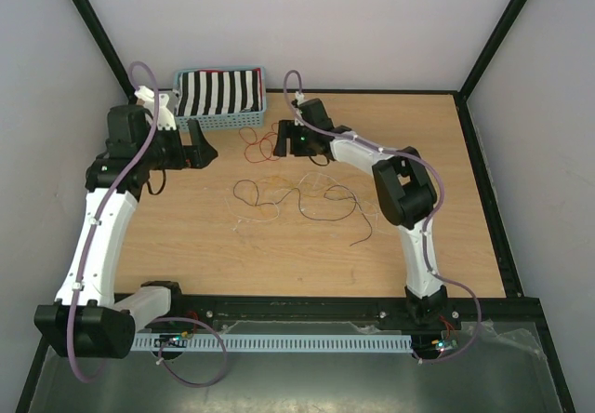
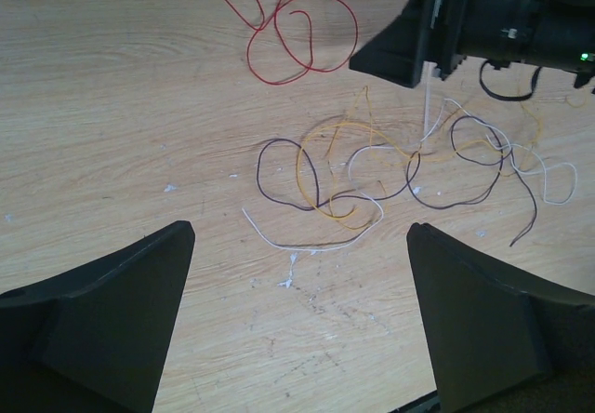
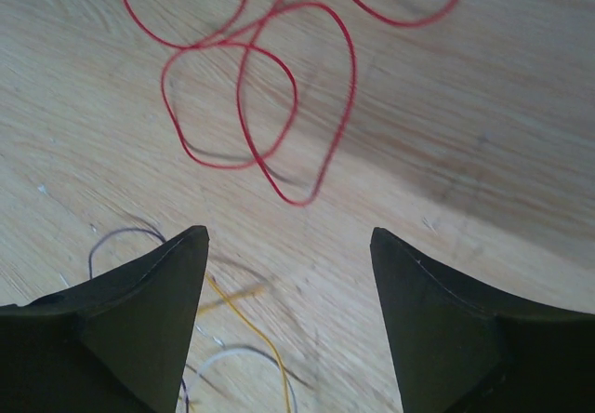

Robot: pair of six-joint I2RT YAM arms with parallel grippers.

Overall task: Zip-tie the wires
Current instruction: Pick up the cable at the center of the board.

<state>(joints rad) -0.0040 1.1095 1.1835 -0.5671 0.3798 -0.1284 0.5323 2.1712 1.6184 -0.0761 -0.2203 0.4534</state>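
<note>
My black left hand [image 1: 200,148], just front-left of the pale blue plastic basket [image 1: 223,123], is spread wide and empty. Thin red wire loops [image 1: 257,143] lie just in front of the basket. My black right hand [image 1: 284,140] hovers over them, fingers apart, gripping nothing. Dark, orange and yellow wire strands [image 1: 302,199] sprawl further front on the wooden worktop [image 1: 446,199]. They look featherlight, floppy and springy; I'd pinch where loops cross.
</note>
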